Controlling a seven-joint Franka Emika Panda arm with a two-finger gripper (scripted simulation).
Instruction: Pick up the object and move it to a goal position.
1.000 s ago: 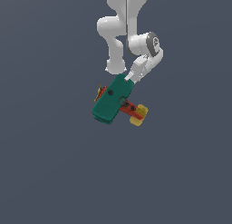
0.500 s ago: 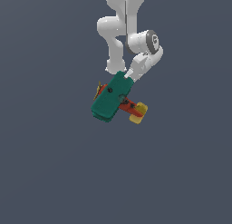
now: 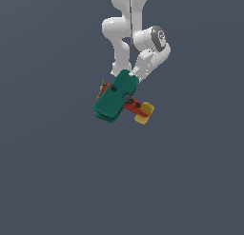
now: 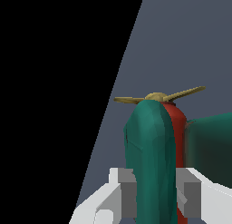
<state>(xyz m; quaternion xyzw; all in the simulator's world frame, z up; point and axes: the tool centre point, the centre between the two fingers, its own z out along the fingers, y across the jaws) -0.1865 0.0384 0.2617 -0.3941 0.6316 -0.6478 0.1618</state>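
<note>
In the wrist view we see the gripper (image 4: 156, 191) closed down onto the toy airplane (image 4: 156, 146): its two pale fingers (image 4: 124, 191) sit on either side of a teal-green wing, pressed against it, with only the width of that wing and the red body behind it keeping them apart. The yellow propeller (image 4: 158, 97) shows just past the upper end of the wing, its blades spread out to both sides.

In the exterior view we find the airplane (image 3: 116, 101) hanging at the end of the white arm (image 3: 143, 44), with nothing but the plain grey backdrop around and beneath it. The broad teal wings face us, tilted on a diagonal, with the red-orange body crossing behind them. The yellow tail (image 3: 144, 113) points toward the exterior view's right and slightly down, while the propeller (image 3: 101, 88) peeks out at the wings' upper edge on the exterior view's left. One of the fingertips is hidden behind the wing here, so we can only say that the gripper (image 3: 130, 78) seems to meet the plane at the wing's upper corner.
</note>
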